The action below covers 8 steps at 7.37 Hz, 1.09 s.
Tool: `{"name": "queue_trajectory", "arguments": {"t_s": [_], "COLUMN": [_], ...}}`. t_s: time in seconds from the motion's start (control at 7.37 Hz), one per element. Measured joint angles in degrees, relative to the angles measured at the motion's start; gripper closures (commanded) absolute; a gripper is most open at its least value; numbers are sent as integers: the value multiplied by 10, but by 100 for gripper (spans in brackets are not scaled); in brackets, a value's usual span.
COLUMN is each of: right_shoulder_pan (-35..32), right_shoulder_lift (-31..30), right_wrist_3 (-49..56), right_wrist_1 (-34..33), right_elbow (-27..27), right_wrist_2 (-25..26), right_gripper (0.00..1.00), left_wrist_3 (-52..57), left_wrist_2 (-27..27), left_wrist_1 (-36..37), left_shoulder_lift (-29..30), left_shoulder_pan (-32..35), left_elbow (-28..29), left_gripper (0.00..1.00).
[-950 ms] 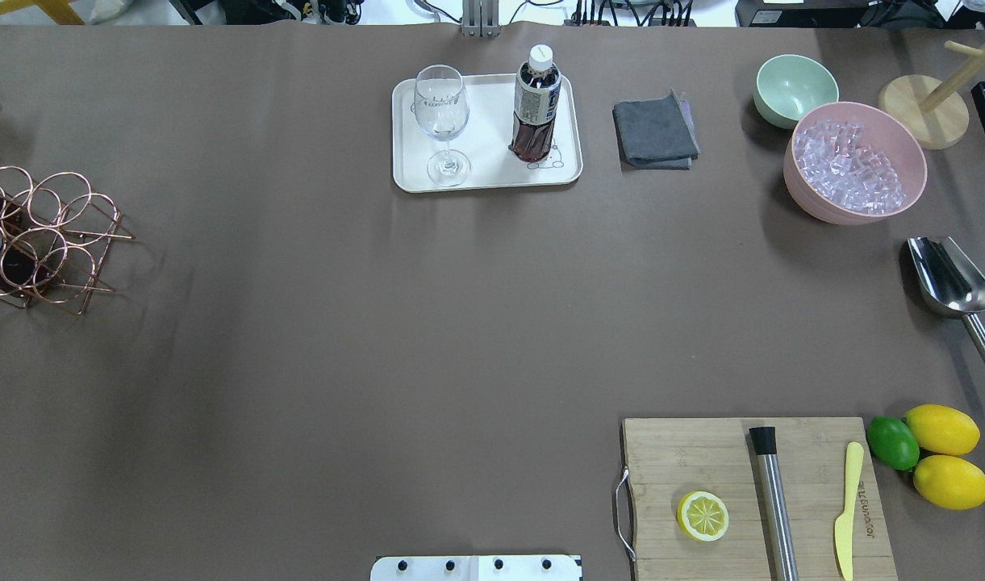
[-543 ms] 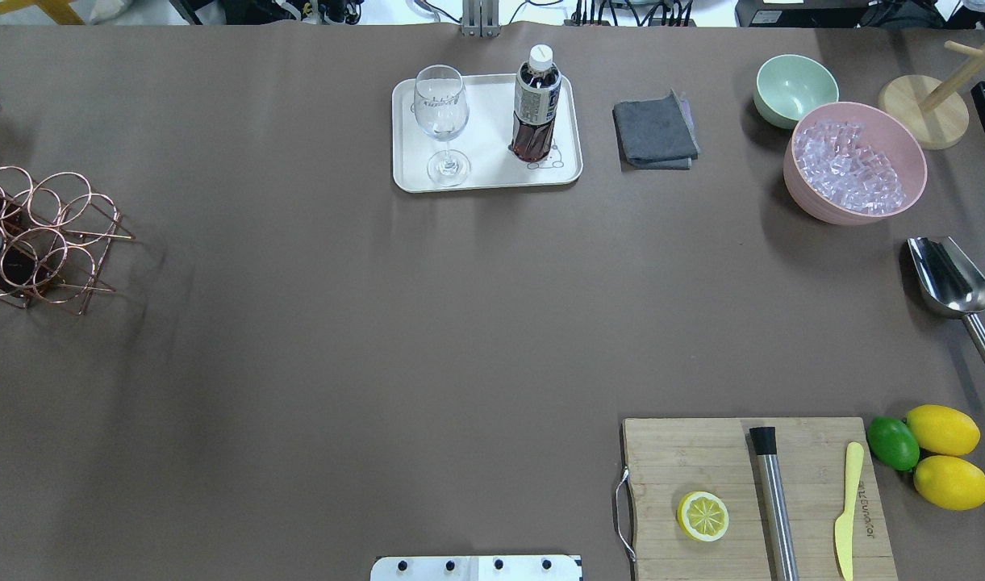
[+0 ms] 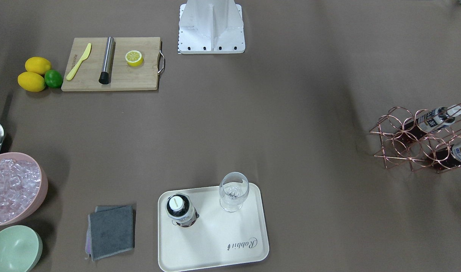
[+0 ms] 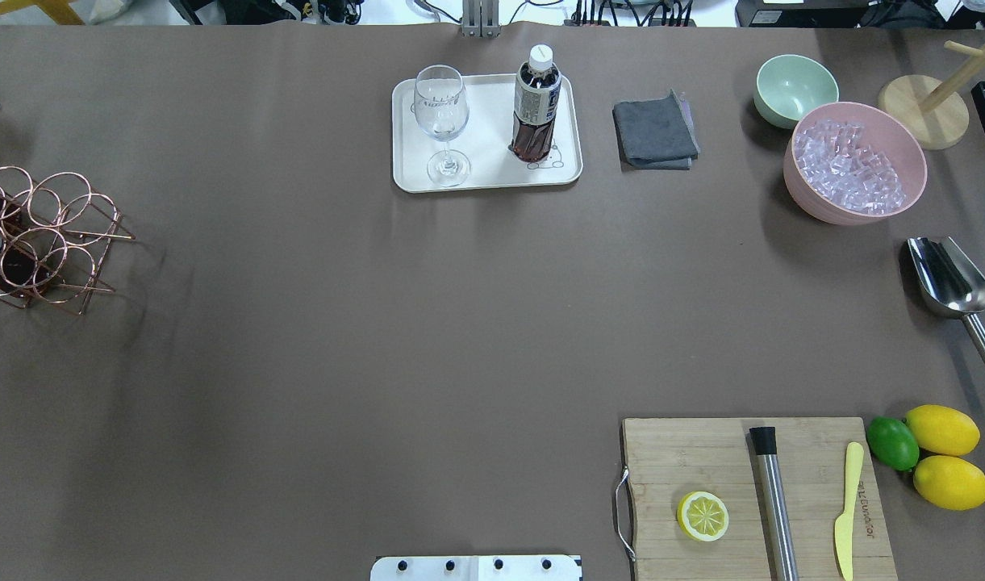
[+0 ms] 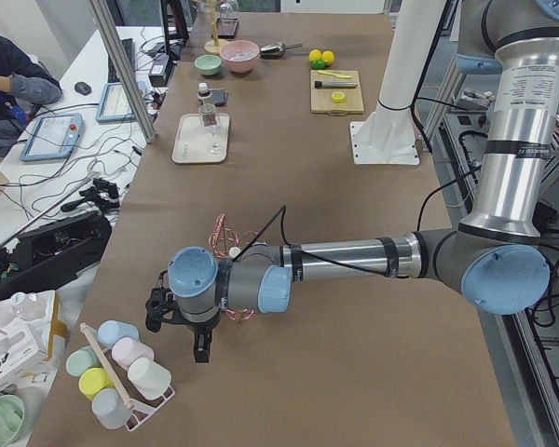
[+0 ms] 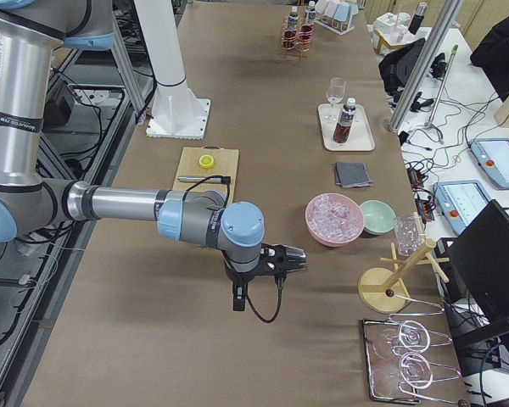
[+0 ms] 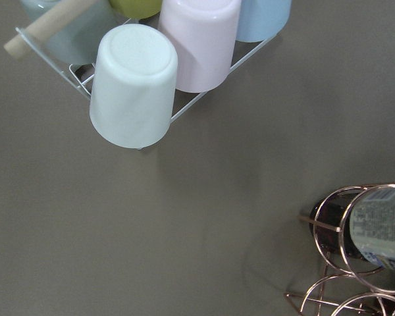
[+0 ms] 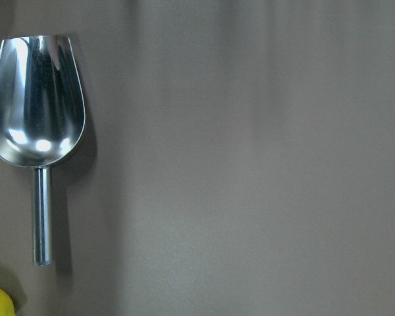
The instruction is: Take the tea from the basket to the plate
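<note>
Tea (image 4: 537, 105) upright on the plate (image 4: 492, 129) beside the glass (image 4: 440, 106); left claw (image 5: 201, 350) and right claw (image 6: 298, 259), both open.

One word comes through clearly: "Rabbit", in script, printed on the cream plate (image 3: 215, 245) near a corner, upside down in the front-facing view. The cutting board (image 4: 686, 460) carries a branded line along one edge, too small to read. The tea bottle (image 4: 536, 101) label has print, also illegible.
</note>
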<state>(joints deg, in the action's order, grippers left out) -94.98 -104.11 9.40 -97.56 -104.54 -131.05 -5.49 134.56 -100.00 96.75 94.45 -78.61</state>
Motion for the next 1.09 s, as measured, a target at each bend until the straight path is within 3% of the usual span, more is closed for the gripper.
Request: {"name": "queue_trajectory", "arguments": {"t_s": [1.09], "right_shoulder_pan": [0], "right_shoulder_lift": [16], "right_wrist_3": [-5], "right_wrist_1": [-4], "right_elbow": [21], "right_wrist_2": [-21], "right_gripper": [0], "left_wrist_3": [-55], "left_wrist_2": [26], "left_wrist_1": [2], "left_shoulder_lift": [7], "left_shoulder_pan": [-24], "left_elbow": [-34], "left_gripper": [2]}}
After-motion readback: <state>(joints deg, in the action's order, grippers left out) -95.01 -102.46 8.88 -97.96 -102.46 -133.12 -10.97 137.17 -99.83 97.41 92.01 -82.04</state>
